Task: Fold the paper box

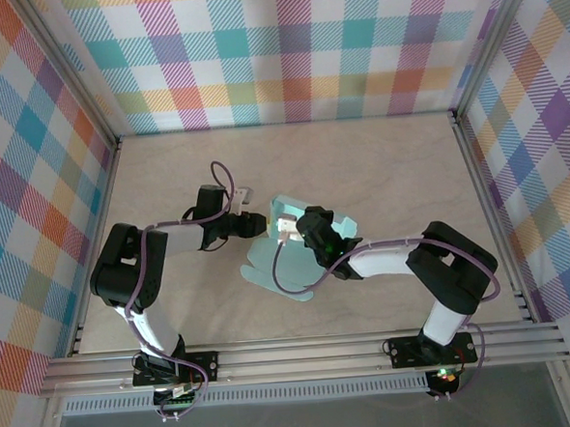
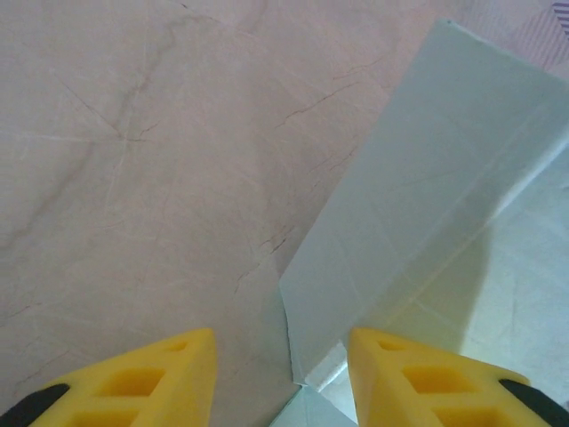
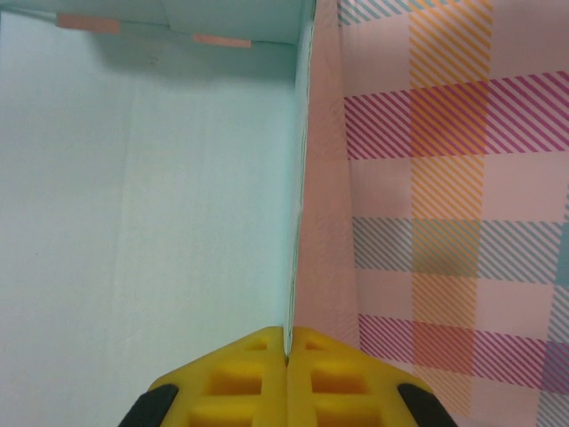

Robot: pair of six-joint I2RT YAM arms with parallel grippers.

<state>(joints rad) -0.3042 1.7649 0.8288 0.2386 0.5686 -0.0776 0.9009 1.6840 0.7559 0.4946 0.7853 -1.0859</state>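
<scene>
The paper box (image 1: pixel 284 235) is pale mint-blue card, partly folded, in the middle of the table. One panel stands upright and flaps lie flat toward the front left. My right gripper (image 1: pixel 291 225) is shut on the edge of the upright panel (image 3: pixel 151 222), its yellow fingers (image 3: pixel 240 382) pressed together on the thin card edge. My left gripper (image 2: pixel 283 378) is open, with a creased corner of the paper box (image 2: pixel 418 222) lying between its yellow fingertips (image 2: pixel 156 378). In the top view the left gripper (image 1: pixel 250 223) sits just left of the box.
The beige marbled table (image 1: pixel 378 159) has open room at the back and on both sides. Plaid walls (image 1: pixel 285 49) and aluminium rails (image 1: pixel 303 353) close the workspace. Purple cables loop along both arms.
</scene>
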